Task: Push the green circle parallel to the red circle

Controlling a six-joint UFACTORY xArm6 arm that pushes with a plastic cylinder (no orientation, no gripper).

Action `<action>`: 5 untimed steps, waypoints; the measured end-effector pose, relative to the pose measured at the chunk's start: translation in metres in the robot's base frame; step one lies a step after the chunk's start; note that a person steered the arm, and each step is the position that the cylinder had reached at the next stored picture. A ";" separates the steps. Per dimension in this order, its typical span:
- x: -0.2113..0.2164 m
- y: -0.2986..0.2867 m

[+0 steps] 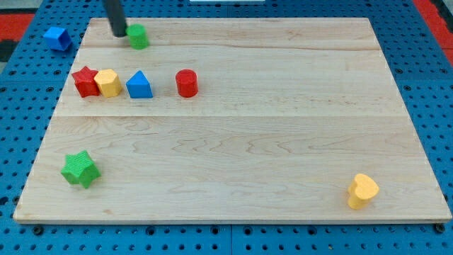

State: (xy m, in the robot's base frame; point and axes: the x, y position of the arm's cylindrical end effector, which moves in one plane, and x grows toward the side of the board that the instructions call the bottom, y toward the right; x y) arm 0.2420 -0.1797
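So my tip point(119, 33) sits just left of the green circle point(138, 36), up in the desk's point(283, 142) top-left corner; no fingers here, just a bare rod holding nothing. Red circle point(187, 83) is lower and further right. Looks like the push is only starting; next I'd nudge the green one rightward and line it up

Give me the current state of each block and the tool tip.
My tip: down, just left of green circle.
Green circle: near top edge.
Red circle: upright, alone.
Red star: touching yellow block.
Blue triangle: beside yellow block.
Green star: alone.
Yellow heart: alone.
Blue cube: off board.
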 end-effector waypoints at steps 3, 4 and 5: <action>0.033 0.180; 0.038 0.211; 0.072 0.240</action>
State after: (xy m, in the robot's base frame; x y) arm 0.3138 0.0605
